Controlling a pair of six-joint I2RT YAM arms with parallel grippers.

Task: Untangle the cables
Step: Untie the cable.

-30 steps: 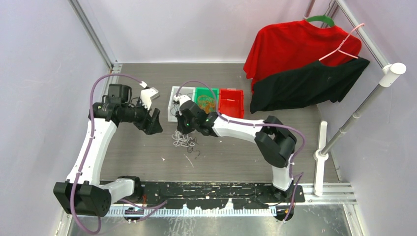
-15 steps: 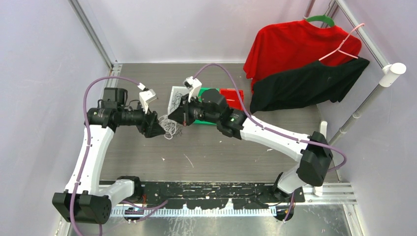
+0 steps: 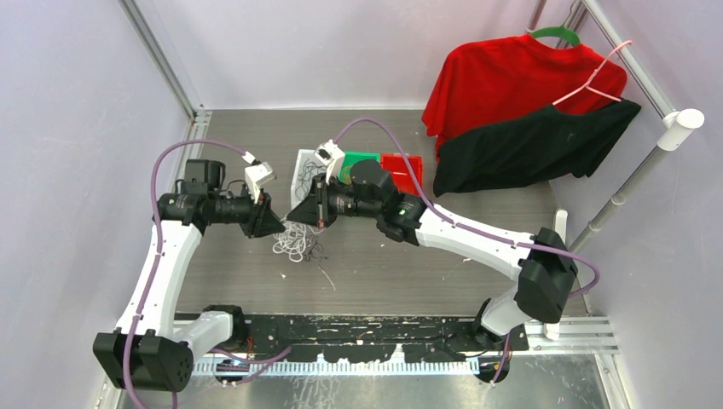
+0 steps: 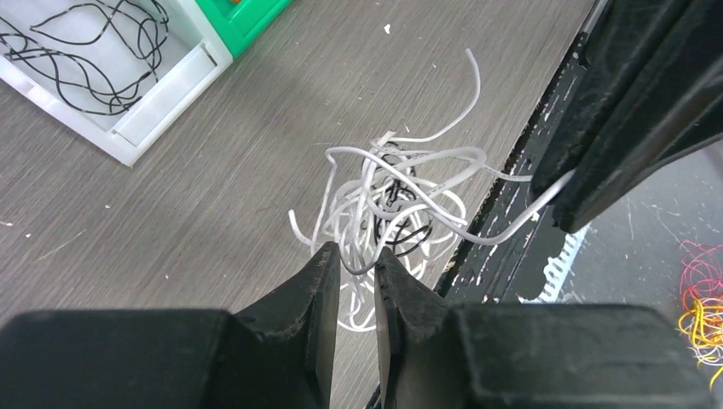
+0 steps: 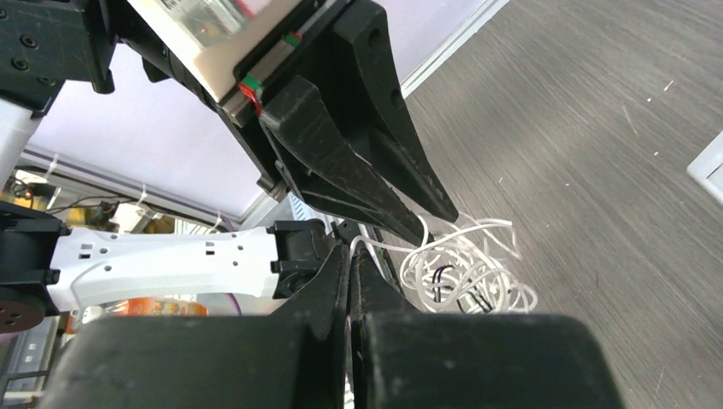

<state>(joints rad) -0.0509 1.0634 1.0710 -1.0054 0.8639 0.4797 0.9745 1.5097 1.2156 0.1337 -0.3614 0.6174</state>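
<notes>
A tangle of white cables (image 3: 294, 243) with a few black strands hangs and spreads between my two grippers, above the grey table. My right gripper (image 5: 349, 251) is shut on one white cable end (image 4: 558, 183), and the tangle (image 5: 465, 273) dangles from it. My left gripper (image 4: 356, 256) faces it tip to tip. Its jaws stand narrowly apart, with a loop of white cable (image 4: 375, 266) lying between the tips. In the top view the left gripper (image 3: 271, 223) and the right gripper (image 3: 298, 213) almost meet.
A white tray (image 4: 162, 111) holds loose black cables. Beside it are a green bin (image 3: 362, 158) and a red bin (image 3: 401, 170). Pink-red and yellow cables (image 4: 703, 311) show below the table edge. A red shirt (image 3: 511, 77) and a black shirt (image 3: 529, 149) hang at the back right.
My right gripper lifted the tangle off the table and carried it left to the left gripper. The left jaws narrowed around a white loop. The tangle now hangs higher.
</notes>
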